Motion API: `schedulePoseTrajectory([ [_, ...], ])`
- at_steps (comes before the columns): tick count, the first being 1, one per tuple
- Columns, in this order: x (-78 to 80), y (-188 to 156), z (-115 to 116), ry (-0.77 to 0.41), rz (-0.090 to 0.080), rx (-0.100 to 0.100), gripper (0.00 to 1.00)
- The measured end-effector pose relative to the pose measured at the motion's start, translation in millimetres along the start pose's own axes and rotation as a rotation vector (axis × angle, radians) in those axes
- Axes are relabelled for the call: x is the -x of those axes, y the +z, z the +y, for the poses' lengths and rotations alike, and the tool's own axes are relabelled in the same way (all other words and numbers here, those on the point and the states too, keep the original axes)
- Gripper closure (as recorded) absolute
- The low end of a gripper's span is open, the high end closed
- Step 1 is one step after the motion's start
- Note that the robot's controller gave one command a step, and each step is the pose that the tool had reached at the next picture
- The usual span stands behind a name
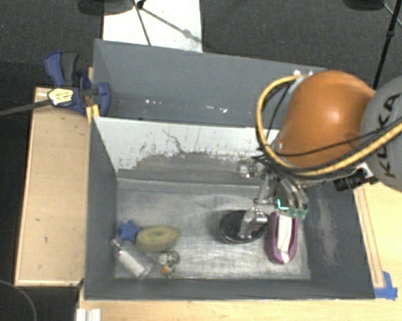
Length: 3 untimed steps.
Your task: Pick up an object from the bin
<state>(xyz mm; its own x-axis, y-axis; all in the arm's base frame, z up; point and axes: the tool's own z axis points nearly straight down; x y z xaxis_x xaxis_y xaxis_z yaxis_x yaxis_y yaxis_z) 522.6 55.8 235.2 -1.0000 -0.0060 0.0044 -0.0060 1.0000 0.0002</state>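
Observation:
My gripper (269,219) hangs low over the right half of the bin floor, under the arm's orange dome, and it is open. Its left finger (254,222) reaches down to the right edge of a black round disc (232,228) that lies flat on the floor. Just under and right of its right finger lies a purple and white oblong thing (282,239), lengthwise toward the front wall. I see nothing between the fingers.
In the front left corner lie an olive-yellow round pad (157,238), a small blue piece (126,230), a clear little bottle (131,260) and a tiny round bit (170,259). The bin's sloping walls rise on all sides.

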Motion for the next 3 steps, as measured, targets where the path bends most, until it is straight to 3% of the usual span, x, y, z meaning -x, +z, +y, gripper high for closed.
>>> schedulePoseTrajectory([
  [1, 25.6, 77, -31, -0.045, 0.0, -0.001, 0.0],
  [2, 24.8, 162, -55, 0.21, -0.002, 0.0, 0.0],
  [3, 25.9, 160, -54, 0.21, -0.006, 0.002, 1.0],
])
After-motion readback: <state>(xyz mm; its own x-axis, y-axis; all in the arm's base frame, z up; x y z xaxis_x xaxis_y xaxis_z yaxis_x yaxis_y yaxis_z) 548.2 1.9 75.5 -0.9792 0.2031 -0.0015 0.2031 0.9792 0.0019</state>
